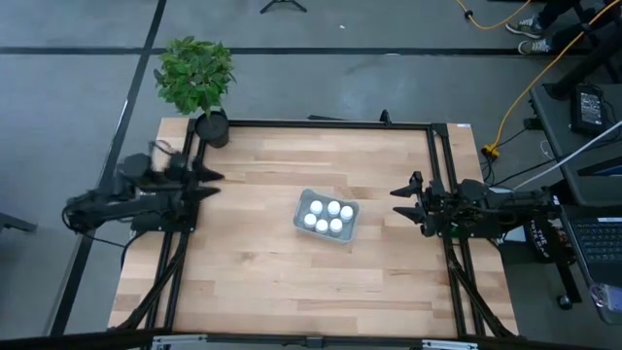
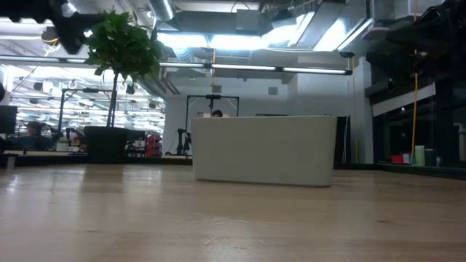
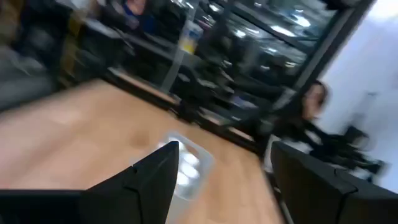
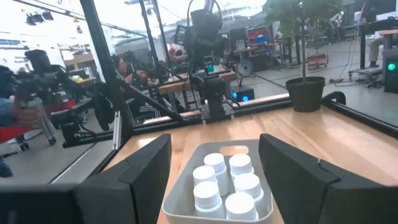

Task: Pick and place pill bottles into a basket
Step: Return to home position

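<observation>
The grey-blue basket (image 1: 327, 217) rests by its flat bottom on the middle of the wooden table. Several white pill bottles (image 1: 328, 216) stand upright inside it; they also show in the right wrist view (image 4: 225, 183). In the low view the basket's wall (image 2: 263, 149) hides the bottles. My left gripper (image 1: 212, 185) is open and empty near the table's left edge, raised, pointing toward the basket (image 3: 184, 167). My right gripper (image 1: 398, 199) is open and empty near the table's right edge, pointing toward the basket (image 4: 217, 186).
A black pot with a green plant (image 1: 196, 83) stands at the table's far left corner, behind my left arm. Black frame rails (image 1: 442, 175) run along the table's edges. Bare wood lies around the basket on all sides. People show in the room beyond.
</observation>
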Motion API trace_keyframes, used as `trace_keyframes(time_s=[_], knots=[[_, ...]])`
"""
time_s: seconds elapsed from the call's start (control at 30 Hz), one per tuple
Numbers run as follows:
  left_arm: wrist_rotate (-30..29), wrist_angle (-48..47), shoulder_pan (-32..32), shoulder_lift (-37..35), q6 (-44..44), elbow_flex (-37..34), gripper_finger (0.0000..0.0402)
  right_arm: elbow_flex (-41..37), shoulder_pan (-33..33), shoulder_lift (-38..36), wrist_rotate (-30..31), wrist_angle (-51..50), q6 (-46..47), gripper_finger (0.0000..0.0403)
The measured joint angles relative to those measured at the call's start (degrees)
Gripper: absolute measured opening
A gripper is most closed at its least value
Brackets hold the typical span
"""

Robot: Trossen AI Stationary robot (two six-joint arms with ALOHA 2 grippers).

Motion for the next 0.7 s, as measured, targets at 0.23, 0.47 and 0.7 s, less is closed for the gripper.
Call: trace_keyframes(time_s=[0.23, 0.47, 0.7], knots=[[-3.99, 19.38, -0.64, -0.36, 2.41, -15.16, 0.0244, 0.00, 0.01, 0.06, -0.19, -0.12, -0.01, 0.0245], [-13.30, 31.28, -0.64, -0.12, 3.92, -26.31, 0.0246, 0.00, -0.01, 0.06, -0.20, -0.07, 0.00, 0.0245], [-11.37, 26.65, -2.18, 0.09, 8.77, -26.42, 0.0246, 0.00, -0.01, 0.06, -0.22, -0.04, 0.00, 0.0245]])
